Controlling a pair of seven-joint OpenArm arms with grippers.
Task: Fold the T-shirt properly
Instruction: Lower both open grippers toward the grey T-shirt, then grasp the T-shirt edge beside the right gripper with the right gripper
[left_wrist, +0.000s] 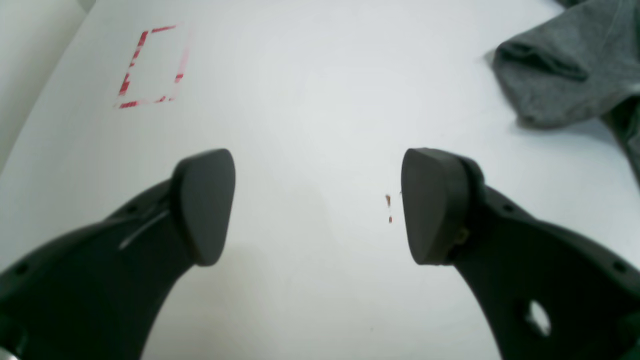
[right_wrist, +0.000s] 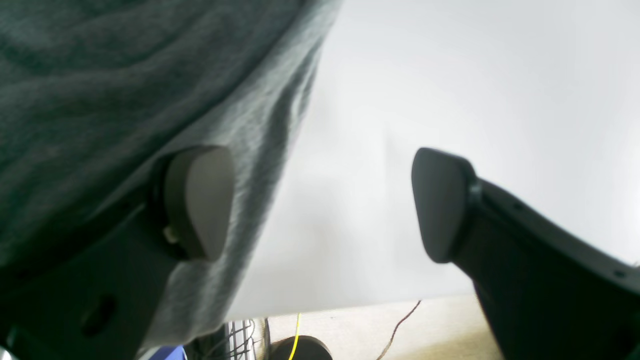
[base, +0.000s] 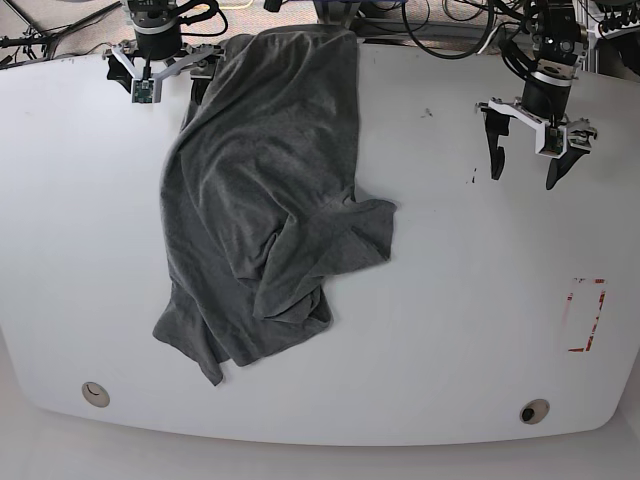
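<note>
1. The T-shirt (base: 275, 150), dark grey and rumpled, lies on the white table (base: 450, 330), left of centre in the base view, reaching up to that view's top edge.
2. A bunched fold crosses its lower middle; one sleeve-like flap points toward the view's right, another toward its lower left.
3. The right claw (base: 148, 80) is open beside the shirt's upper edge; in its wrist view, one fingertip overlaps the cloth and the other has bare white surface behind it.
4. The left claw (base: 525, 170) is open over the table, well apart from the shirt.
5. Red dashed marks (base: 597, 315) outline a box on the table's right side.
6. Two round fittings sit near the lower corners, one left (base: 96, 394), one right (base: 535, 411).
7. Cables (base: 440, 45) run along the top edge, between the arms.
</note>
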